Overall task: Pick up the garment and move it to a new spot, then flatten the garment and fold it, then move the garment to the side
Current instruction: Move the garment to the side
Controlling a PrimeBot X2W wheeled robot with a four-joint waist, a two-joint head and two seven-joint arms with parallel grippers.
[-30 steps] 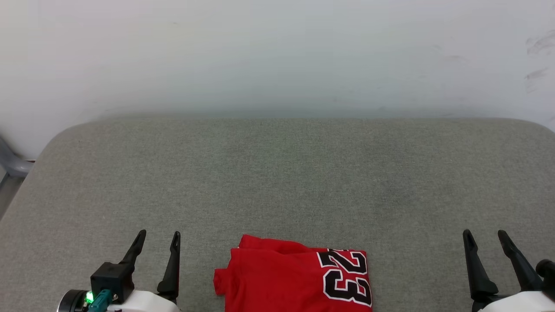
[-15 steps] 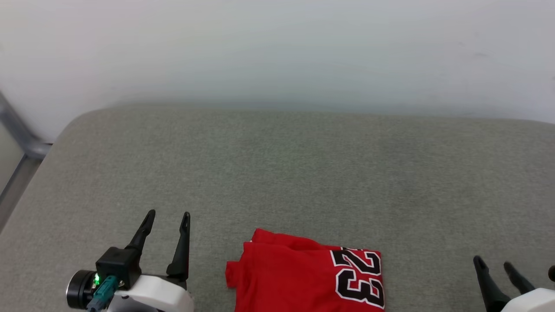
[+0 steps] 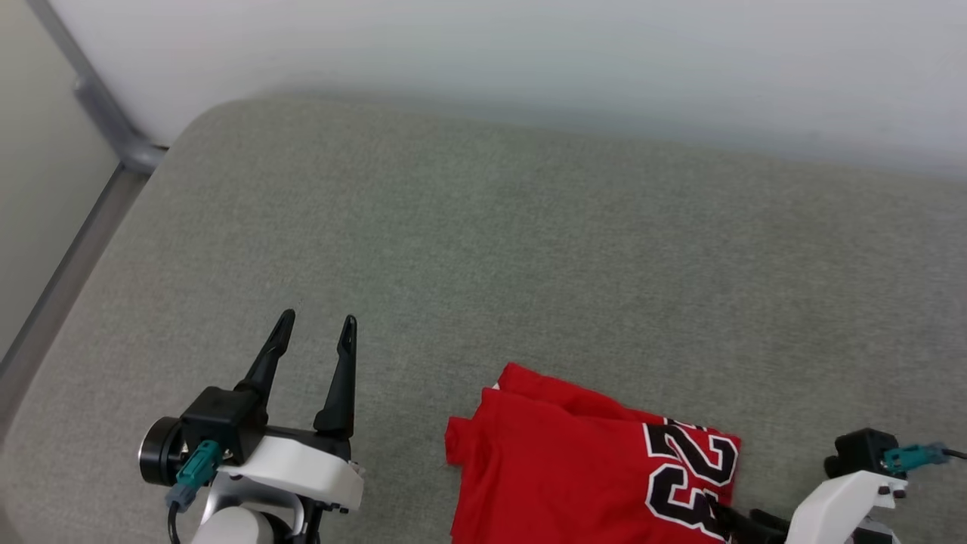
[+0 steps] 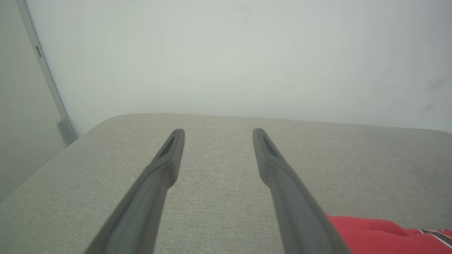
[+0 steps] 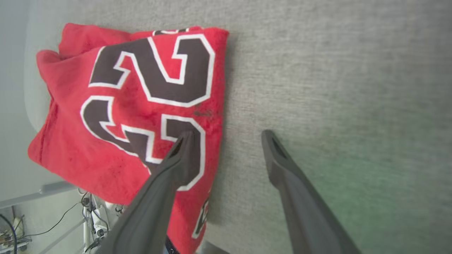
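Jaws are being held apart on left gripper (image 3: 318, 317) and right gripper (image 5: 227, 135); the limp shirt (image 3: 559, 468) is being judged best pinched along its seemingly folded edge

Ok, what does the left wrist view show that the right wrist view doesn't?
Left wrist view: the open left gripper and a grey post by the wall. Right wrist view: the open right gripper, one finger in front of the 23 print, plus cables below the edge. Both: the red garment and the grey cushion.
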